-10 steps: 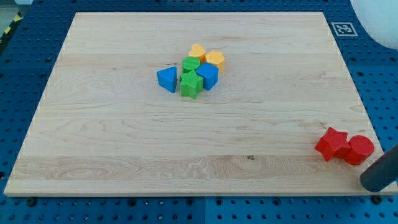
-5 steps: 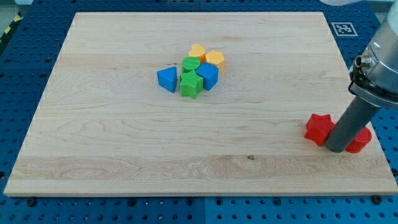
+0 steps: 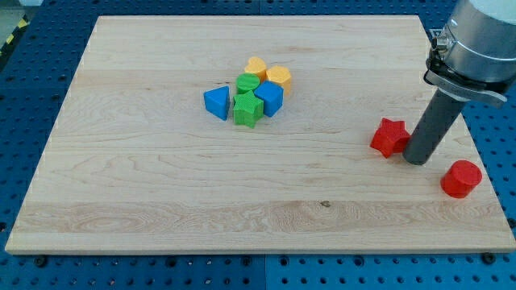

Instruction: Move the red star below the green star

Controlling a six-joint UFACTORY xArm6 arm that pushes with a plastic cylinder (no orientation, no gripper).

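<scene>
Tip: my tip (image 3: 416,160) touches the red star block's (image 3: 389,136) right side.
Green star block (image 3: 247,109): in the cluster, well left.
Red cylinder block (image 3: 461,178): lower right, apart.

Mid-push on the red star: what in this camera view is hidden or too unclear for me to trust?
- Whether my tip touches the red star: the rod covers the star's right edge.
- Green cylinder: lower part hidden behind the green star and blue block.
- The two yellow blocks: exact shapes too small to make out.
- Arm above the rod: cut off by the view's top.
</scene>
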